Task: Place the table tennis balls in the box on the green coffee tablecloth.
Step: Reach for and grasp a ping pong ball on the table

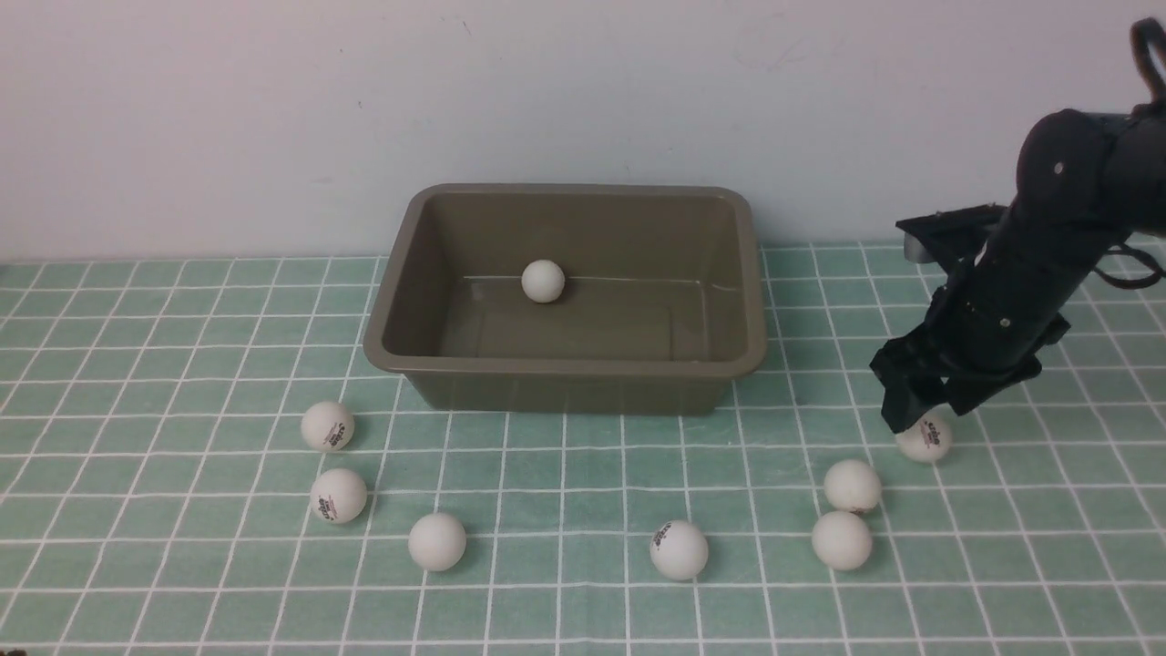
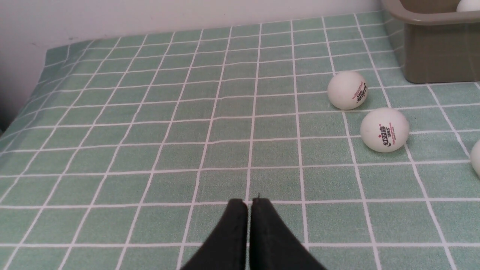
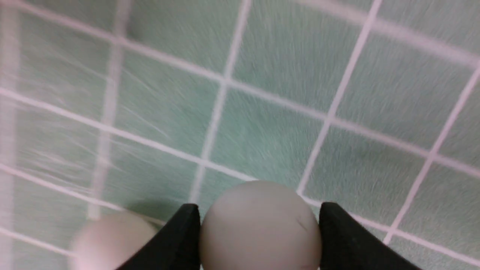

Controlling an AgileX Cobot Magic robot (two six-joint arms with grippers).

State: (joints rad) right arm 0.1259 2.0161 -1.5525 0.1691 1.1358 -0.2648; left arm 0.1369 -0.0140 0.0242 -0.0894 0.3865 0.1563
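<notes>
Got right gripper (image 3: 258,205) clamped on a ball (image 3: 258,228), tips tight on both sides, ball sitting on the cloth (image 3: 262,123). Two more balls (image 1: 852,486) just beside it, nearer the robot. Off to its left, box (image 1: 565,369) with one ball (image 1: 543,281) inside. Meanwhile left gripper (image 2: 249,202) pinched shut over cloth, two logo balls (image 2: 384,129) nearby.

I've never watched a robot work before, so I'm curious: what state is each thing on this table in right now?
box: upright, open-topped, with one ball inside.
left gripper: shut, empty.
right gripper: closed on a second ball, which rests on the tablecloth.
six other balls: loose on the tablecloth, outside the box.
</notes>
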